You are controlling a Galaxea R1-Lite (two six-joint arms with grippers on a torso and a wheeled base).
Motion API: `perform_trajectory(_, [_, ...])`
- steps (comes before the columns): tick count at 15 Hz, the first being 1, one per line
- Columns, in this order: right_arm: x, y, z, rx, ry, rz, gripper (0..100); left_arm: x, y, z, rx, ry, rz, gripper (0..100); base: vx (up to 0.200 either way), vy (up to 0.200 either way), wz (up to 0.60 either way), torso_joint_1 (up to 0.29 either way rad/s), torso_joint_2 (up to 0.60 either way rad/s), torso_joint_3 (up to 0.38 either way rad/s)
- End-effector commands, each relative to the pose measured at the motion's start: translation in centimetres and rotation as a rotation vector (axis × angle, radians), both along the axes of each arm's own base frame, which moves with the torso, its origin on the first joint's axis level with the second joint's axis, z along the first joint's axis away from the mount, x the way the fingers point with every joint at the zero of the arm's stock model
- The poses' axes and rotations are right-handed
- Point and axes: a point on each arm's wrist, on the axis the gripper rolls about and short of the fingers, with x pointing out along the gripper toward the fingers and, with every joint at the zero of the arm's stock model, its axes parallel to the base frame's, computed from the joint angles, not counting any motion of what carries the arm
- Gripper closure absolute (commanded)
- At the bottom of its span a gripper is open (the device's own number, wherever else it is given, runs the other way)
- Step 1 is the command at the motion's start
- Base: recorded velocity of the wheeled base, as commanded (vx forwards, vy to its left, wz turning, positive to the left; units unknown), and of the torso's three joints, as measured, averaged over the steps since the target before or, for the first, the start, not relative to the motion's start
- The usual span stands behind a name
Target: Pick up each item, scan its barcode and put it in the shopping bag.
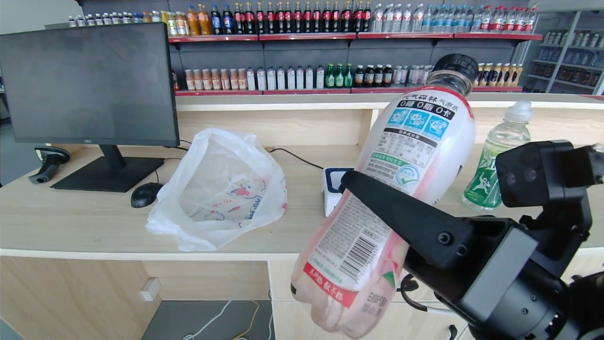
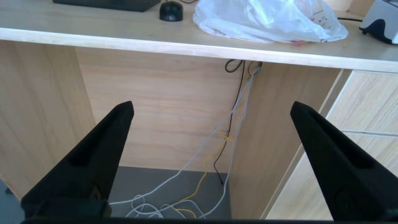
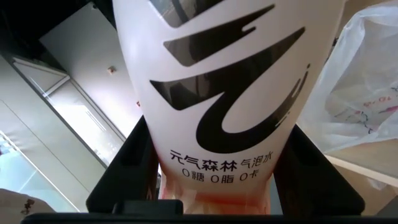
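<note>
Right pincer [image 1: 377, 198] gripped the pink bottle [image 1: 415, 141] — it hung tilted above the near edge of the counter [image 1: 71, 217], right of the shopping bag [image 1: 222, 189]. Left pincer [image 2: 211, 109] stood open, below the countertop.

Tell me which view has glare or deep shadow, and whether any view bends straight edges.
Head view: even light, but the monitor looks skewed. Left wrist view: soft shade under the counter. Right wrist view: bright washed-out panes beside the bottle.
</note>
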Motion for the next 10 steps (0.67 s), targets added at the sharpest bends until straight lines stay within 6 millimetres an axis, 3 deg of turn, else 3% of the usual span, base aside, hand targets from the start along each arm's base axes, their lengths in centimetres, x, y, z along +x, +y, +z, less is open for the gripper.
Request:
perform_trajectory(1, [-0.07, -0.11, 0.15, 0.005, -0.004, -0.001, 100, 0.00, 0.00, 0.00, 0.000, -0.001, -0.001, 0, 0.000, 0.000, 0.00, 0.000, 0.00, 0.000])
perform_trajectory(10, [-0.43, -0.52, 0.62, -0.004, -0.058, 0.007, 100, 0.00, 0.00, 0.00, 0.001, -0.001, 0.000, 0, 0.000, 0.000, 0.00, 0.000, 0.00, 0.000])
